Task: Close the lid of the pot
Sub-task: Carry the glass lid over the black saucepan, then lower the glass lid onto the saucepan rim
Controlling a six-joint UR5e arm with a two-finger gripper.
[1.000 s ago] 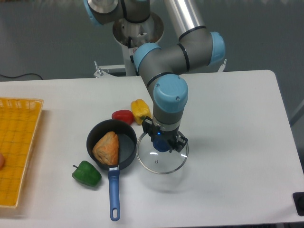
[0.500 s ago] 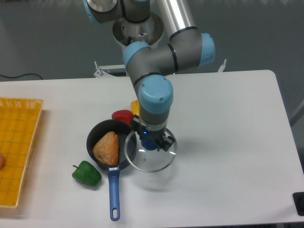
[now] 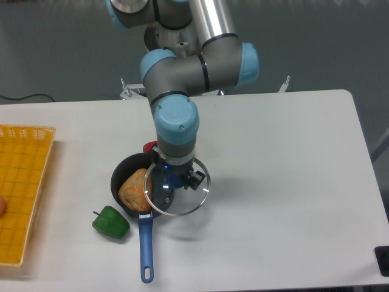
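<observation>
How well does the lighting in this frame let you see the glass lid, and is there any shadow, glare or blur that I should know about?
Fixed camera: soft, even light, sharp focus, no motion blur. The pot lid reads mainly by its metal rim, with small glints; the pot and its orange contents show through the glass. A faint shadow lies on the table below the lid. The end effector is dark and its jaws are hard to make out.

Lid's halfway over the pot

The pot (image 3: 130,176), black with a long blue handle pointing toward the bottom of the frame, sits left of centre. The pot lid (image 3: 185,198), clear glass with a metal rim, overlaps its right edge, not seated.
</observation>
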